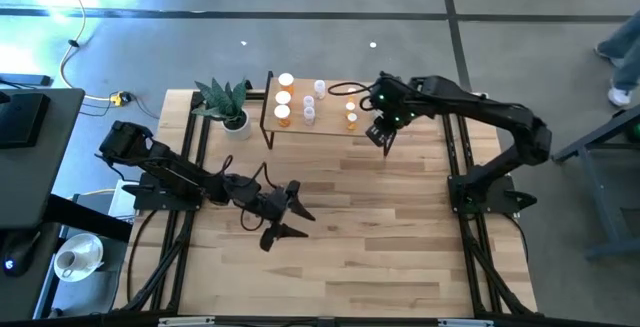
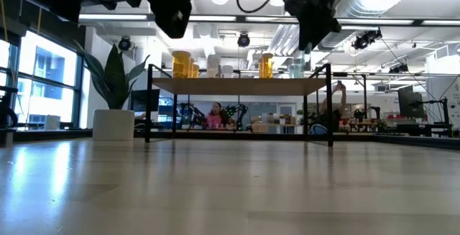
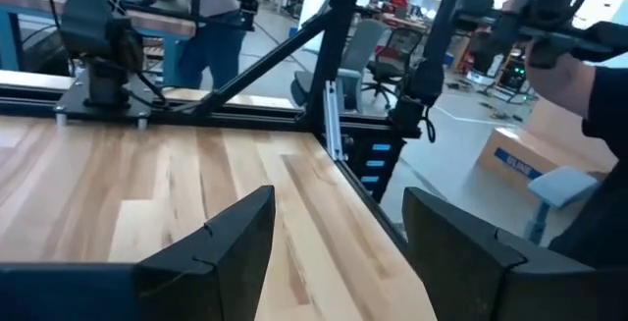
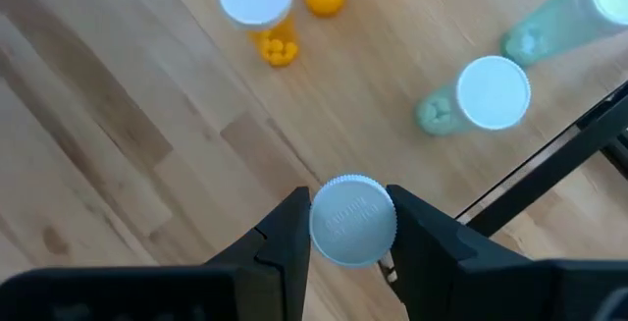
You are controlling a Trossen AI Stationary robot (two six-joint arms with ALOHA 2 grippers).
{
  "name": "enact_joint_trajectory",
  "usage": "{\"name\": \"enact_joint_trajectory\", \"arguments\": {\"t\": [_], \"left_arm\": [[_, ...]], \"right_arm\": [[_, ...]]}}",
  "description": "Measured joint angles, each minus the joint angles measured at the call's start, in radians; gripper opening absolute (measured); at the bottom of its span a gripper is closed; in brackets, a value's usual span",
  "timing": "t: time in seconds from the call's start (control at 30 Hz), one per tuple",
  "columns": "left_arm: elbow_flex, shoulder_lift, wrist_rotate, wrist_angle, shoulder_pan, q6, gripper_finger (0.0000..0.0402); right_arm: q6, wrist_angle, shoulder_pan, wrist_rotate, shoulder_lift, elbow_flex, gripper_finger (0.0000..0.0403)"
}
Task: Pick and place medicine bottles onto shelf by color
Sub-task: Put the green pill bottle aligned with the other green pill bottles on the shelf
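Bottle [image 4: 353,219] clenched between right gripper [image 4: 345,225] jaws, above shelf [image 4: 147,115] edge.

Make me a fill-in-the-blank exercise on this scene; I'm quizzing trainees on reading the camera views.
1. The right claw is shut on a bottle with a ____ cap.
2. The left claw hangs over the table with its fingers ____.
3. The potted plant stands beside the ____ end of the shelf in the high view.

Missing words: white; open; left
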Motion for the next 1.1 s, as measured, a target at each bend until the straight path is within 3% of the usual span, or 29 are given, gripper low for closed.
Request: {"name": "enact_joint_trajectory", "arguments": {"t": [0.63, 1.1], "left_arm": [[0.0, 0.0, -0.016, 0.0, 0.002, 0.007, 0.0214], [0.0, 0.001, -0.016, -0.007, 0.002, 0.007, 0.0214]], "right_arm": [[-0.004, -0.005, -0.076, -0.088, 0.049, 0.0, 0.0106], [-0.003, 0.012, -0.076, -0.082, 0.069, 0.004, 0.0108]]}}
